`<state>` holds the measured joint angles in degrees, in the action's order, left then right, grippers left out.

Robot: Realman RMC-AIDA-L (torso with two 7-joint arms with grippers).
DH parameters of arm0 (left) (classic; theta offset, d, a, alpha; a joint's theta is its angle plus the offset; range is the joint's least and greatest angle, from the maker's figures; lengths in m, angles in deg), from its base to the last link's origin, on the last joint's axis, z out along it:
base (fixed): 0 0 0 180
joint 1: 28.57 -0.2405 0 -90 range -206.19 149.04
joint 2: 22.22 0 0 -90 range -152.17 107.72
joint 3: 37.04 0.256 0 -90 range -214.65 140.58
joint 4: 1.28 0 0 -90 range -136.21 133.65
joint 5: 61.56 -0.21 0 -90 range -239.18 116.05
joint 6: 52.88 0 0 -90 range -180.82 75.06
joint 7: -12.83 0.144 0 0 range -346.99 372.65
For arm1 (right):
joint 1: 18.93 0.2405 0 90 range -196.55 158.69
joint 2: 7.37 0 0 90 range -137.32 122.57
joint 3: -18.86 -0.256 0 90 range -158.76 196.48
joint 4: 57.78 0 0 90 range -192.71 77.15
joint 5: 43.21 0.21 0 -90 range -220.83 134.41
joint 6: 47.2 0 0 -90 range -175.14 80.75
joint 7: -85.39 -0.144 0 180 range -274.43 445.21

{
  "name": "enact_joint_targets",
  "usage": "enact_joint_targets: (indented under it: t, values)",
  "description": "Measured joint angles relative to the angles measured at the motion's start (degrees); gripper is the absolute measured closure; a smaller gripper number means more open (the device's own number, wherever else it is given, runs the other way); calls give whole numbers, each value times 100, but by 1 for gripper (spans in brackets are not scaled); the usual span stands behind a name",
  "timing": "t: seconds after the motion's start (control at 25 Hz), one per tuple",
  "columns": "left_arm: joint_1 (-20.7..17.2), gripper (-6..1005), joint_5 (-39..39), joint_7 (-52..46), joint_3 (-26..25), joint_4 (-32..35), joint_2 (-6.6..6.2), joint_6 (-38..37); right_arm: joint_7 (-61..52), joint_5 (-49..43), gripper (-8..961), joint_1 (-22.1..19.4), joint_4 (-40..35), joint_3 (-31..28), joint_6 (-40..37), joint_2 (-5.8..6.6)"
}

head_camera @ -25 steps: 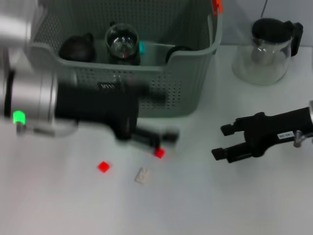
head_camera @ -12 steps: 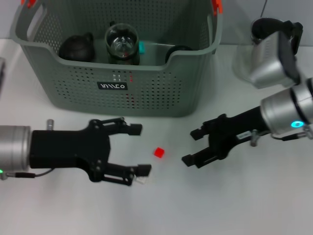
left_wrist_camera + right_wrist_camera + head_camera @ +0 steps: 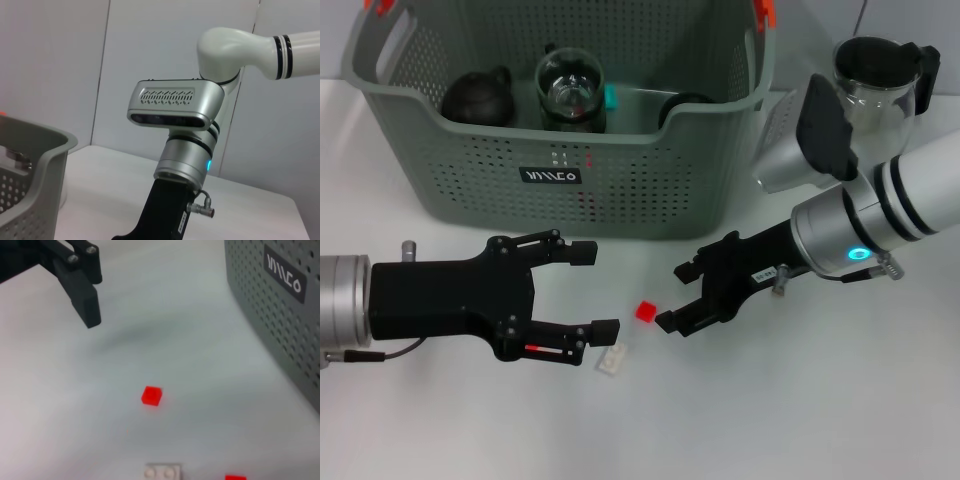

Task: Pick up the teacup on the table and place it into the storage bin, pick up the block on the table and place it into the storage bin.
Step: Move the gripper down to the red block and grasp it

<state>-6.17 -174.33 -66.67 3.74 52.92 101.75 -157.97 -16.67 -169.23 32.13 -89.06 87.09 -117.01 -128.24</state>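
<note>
The right arm is closing in on the red block [image 3: 645, 311]: left tool [image 3: 592, 289] and right tool [image 3: 678, 296], each spread apart, are flanking it on the desk [image 3: 800, 400], a white brick [image 3: 611, 359] nearby. Behind, the storage bin [image 3: 650, 180] is bearing an unreadable label [image 3: 549, 176].

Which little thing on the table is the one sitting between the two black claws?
Start at the large grey perforated plastic storage bin. On the white table before it, between the two open end effectors, lies a small red cube block. The pale studded brick nearby is flatter and whitish.
</note>
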Motion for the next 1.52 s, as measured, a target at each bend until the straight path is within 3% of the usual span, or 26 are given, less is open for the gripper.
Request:
enact_joint_targets:
  t: [0.08, 0.2, 0.64, 0.76, 1.08, 1.28, 1.52]
  values:
    - [12, 52, 0, 2, -1, -2, -2, 5, -2, 165, 87, 4, 9, 182, 139, -3]
    - [21, 52, 13, 5, -3, -3, -3, 8, -4, 468, 260, -6, 37, 607, 414, -7]
    - [31, 52, 41, 11, -9, -15, -5, 54, -7, 1420, 421, -11, 227, 2107, 1439, -15]
    - [37, 52, 43, 12, -9, -15, -5, 57, -7, 1571, 422, -24, 237, 2380, 1626, -20]
    - [62, 52, 45, 14, -9, -15, -5, 124, -45, 1648, 458, -41, 237, 2607, 1841, -35]
    - [86, 52, 45, 13, -9, -21, -5, 137, -62, 1650, 528, -33, 237, 2614, 1878, -37]
    - [91, 52, 45, 14, -8, -32, -5, 141, -65, 1658, 527, -6, 236, 2693, 1938, -57]
